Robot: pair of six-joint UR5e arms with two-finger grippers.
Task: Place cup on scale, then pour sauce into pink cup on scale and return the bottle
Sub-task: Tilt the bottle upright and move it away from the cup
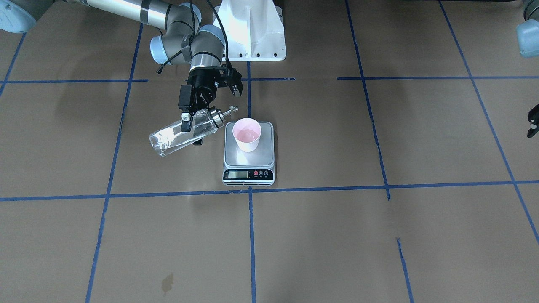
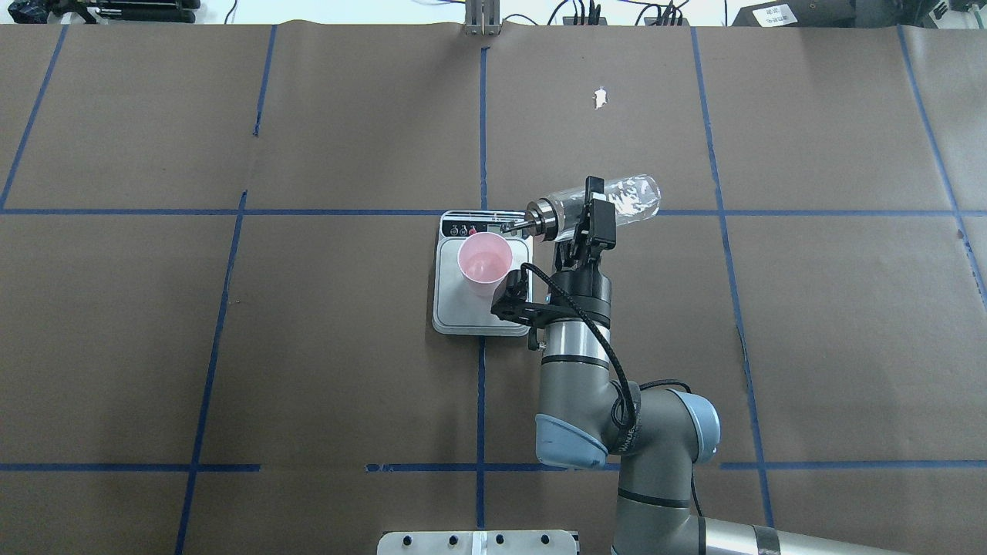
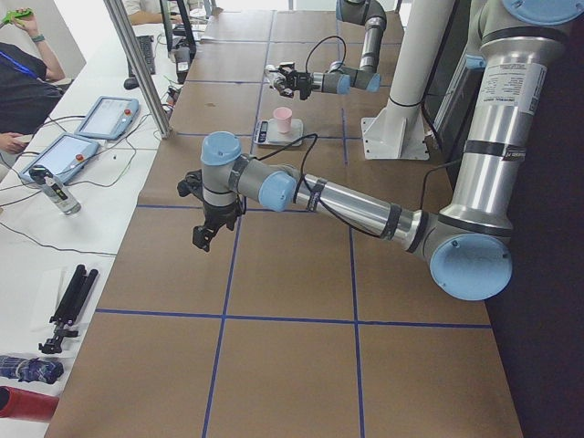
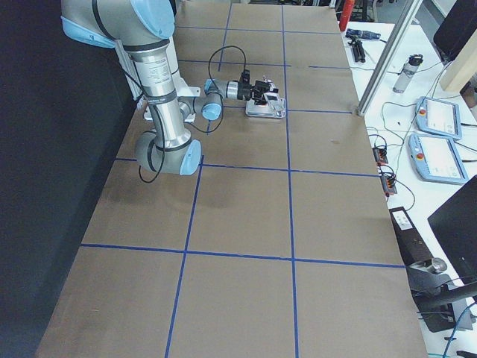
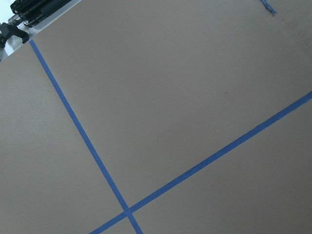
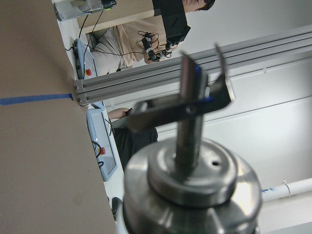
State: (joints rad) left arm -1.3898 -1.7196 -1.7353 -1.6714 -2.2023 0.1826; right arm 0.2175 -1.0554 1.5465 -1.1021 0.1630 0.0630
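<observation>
My right gripper [image 1: 190,126] is shut on the clear glass bottle [image 1: 181,134] and holds it tilted almost flat above the table. Its silver cap and spout [image 1: 227,112] point at the pale pink cup [image 1: 247,134], which stands upright on the silver scale [image 1: 248,162] and has a little clear liquid at its bottom. In the overhead view the spout tip [image 2: 510,227] is just beside the cup's [image 2: 484,264] rim, over the scale [image 2: 463,312]. No stream shows. The right wrist view is filled by the cap [image 6: 190,190]. My left gripper [image 1: 533,124] hangs far off over bare table; its jaws are open.
The white robot pedestal [image 1: 252,29] stands behind the scale. Blue tape lines [image 1: 251,235] cross the brown table cover. A dark stain [image 1: 167,283] lies near the front edge. Operators' benches with tablets [image 3: 105,114] run along the front side.
</observation>
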